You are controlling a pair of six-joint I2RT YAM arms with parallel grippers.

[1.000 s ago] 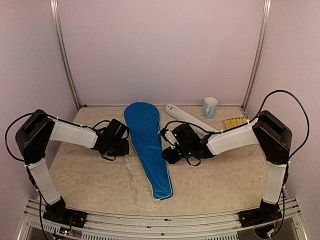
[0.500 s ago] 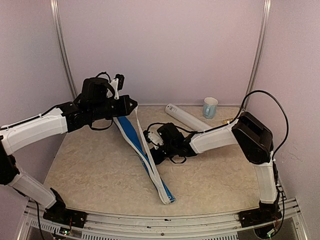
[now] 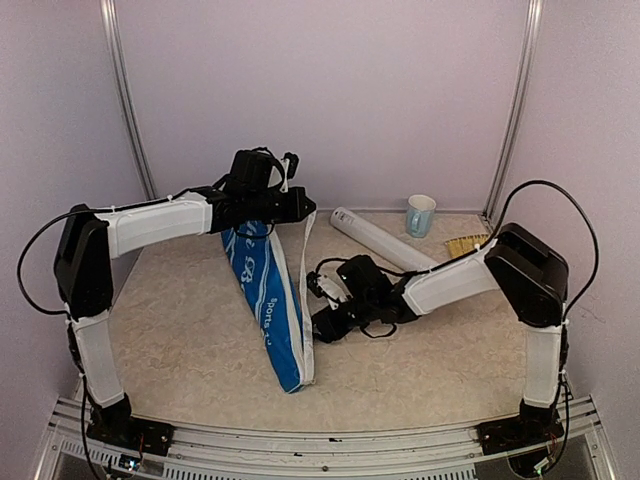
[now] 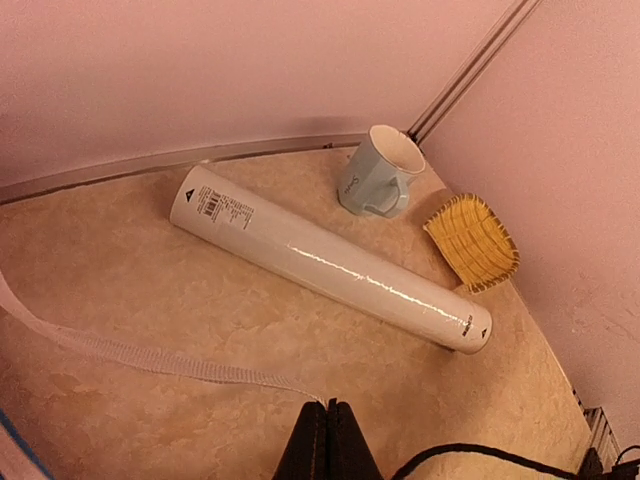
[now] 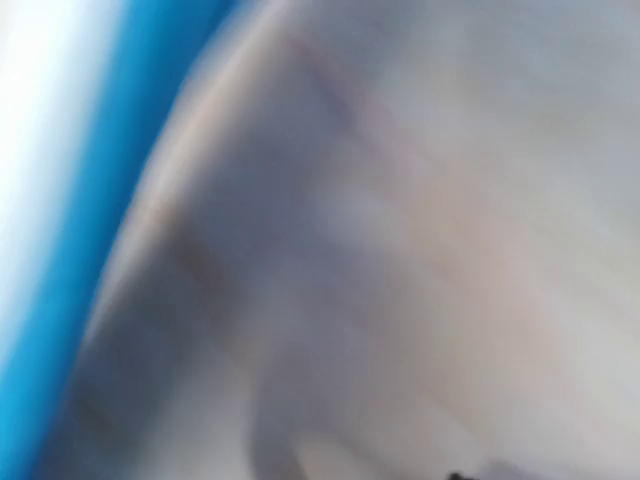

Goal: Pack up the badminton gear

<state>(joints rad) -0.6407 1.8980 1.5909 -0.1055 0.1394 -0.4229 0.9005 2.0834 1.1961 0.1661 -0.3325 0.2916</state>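
Holding the blue cover's white strap high near the back wall, the left end effector has its fingers pressed together on the strap, which runs straight into them in the wrist view. The cover lies slanted, lettering outward, with its length along the tabletop. That pose looks meant to turn the cover over by its strap. The right end effector sits low just beside the cover's right edge, probably to catch or spread that side. Its own camera gives only a blur of blue and white, so I cannot tell whether it is open, closed, or gripping anything. The white tube lies flat behind the right arm, near the mug and the yellow woven basket. No rackets or shuttlecocks are in view, and whether they are already inside cannot be judged.
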